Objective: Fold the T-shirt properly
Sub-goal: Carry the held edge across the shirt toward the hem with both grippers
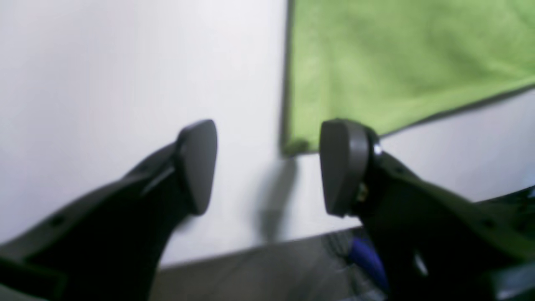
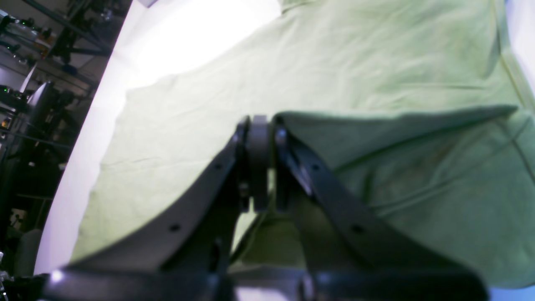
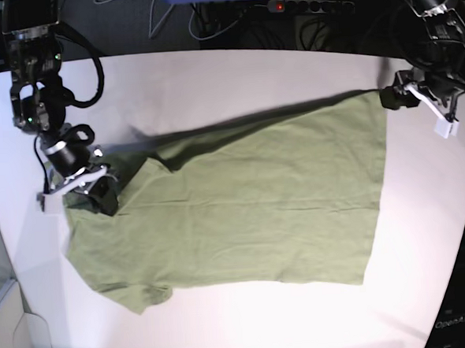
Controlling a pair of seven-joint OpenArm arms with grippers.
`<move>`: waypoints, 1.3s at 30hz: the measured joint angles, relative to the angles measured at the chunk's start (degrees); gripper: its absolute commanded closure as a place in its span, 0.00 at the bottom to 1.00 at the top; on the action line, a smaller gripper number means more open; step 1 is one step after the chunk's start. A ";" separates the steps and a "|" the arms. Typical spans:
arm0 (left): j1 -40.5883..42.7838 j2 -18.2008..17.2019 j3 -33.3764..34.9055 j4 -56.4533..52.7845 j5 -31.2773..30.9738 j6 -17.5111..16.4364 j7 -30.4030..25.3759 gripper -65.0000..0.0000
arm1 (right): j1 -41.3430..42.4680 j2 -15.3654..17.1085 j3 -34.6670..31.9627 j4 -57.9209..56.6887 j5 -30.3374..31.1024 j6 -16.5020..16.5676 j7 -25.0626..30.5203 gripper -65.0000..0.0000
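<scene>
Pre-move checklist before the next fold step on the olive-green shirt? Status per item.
1. Left gripper released: ok. Its jaws stand apart with nothing between them, just off a corner of the olive-green cotton T-shirt.
2. Right gripper holding cloth: ok. It is shut on a raised fold of the T-shirt.
3. T-shirt fully on the white table: ok in the base view.
4. Fabric flat: not ok. It bunches at the right gripper, and a sleeve is crumpled at the near edge.
5. Far edge folded straight: cannot tell; it runs slanted and in shadow.
</scene>
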 measured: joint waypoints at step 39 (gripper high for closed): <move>-7.61 5.90 -4.72 -0.52 -4.66 0.22 2.91 0.94 | 0.13 0.00 -2.97 -0.07 -0.02 0.00 -0.17 0.99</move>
